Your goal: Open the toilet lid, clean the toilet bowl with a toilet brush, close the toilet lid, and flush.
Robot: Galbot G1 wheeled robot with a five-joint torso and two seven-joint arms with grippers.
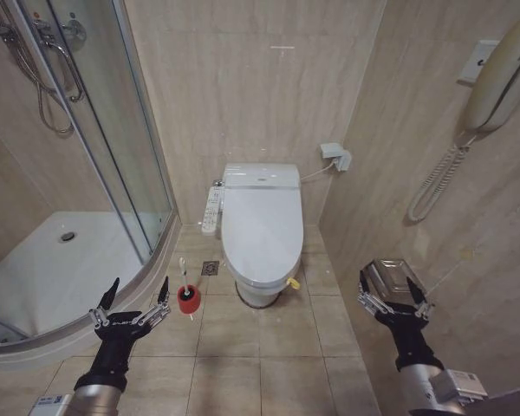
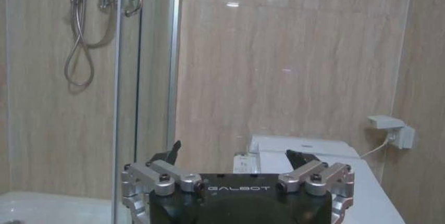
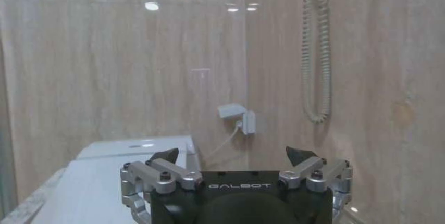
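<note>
The white toilet lid (image 1: pixel 262 227) lies shut over the toilet bowl (image 1: pixel 256 295), whose inside is hidden; a yellow tag (image 1: pixel 293 283) sits at the lid's front edge. A button panel (image 1: pixel 211 210) runs along the bowl's left side. The toilet brush (image 1: pixel 184 276) stands in its red holder (image 1: pixel 188 300) on the floor left of the toilet. My left gripper (image 1: pixel 137 300) hovers open and empty just left of the holder. My right gripper (image 1: pixel 393 302) is open and empty near the right wall. The lid (image 2: pixel 379 195) (image 3: pixel 104 182) also appears past each open gripper (image 2: pixel 236 154) (image 3: pixel 232 155).
A curved glass shower enclosure (image 1: pixel 113 165) with a white tray (image 1: pixel 61 269) fills the left. On the right wall are a corded phone (image 1: pixel 501 78), a socket box (image 1: pixel 337 156) and a metal paper holder (image 1: pixel 390 274). A floor drain (image 1: pixel 211 268) lies beside the toilet.
</note>
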